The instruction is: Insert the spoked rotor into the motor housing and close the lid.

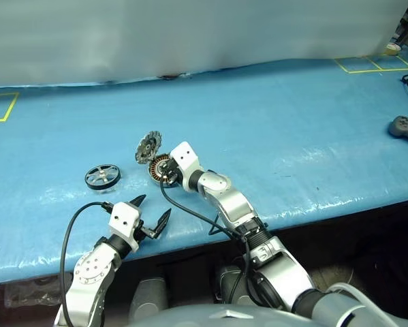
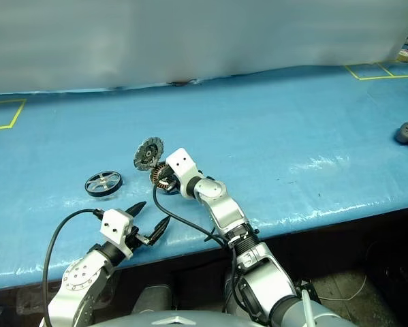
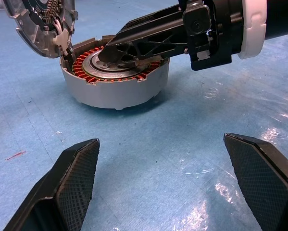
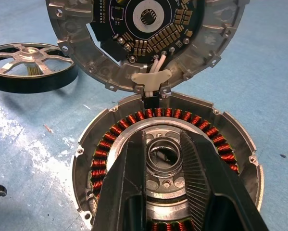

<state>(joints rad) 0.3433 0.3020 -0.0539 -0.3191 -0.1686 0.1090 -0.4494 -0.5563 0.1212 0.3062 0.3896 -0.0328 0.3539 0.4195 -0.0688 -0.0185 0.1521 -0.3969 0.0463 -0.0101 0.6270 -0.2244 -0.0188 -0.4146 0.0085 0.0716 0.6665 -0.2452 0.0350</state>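
Rotor [image 1: 102,176] came first from the left — a dark spoked wheel lying flat on the blue table [image 1: 292,122], apart from everything and untouched, at about nine o'clock from the housing. That placing made sense as a judgement: it waited there as the part not yet fitted.

Near the table's front edge, at roughly five o'clock from the rotor, the left gripper [image 1: 150,213] hung with its two black fingers spread wide and nothing between them. It pointed toward the housing, seemingly parked out of the way.

Next came the housing [image 3: 116,77], sitting flat with its ring of copper windings and silver centre exposed. Its lid [image 4: 144,41] stood swung up on the hinge at about eleven o'clock in the head view, inner face showing — open so the rotor could go in.

The right gripper [image 4: 165,161] reached in from about four o'clock, its fingers lying low over the housing's centre hub, a narrow gap between them on either side of the hub ring. Whether they pinched the hub or merely straddled it I could not tell; it looked like steadying the housing.
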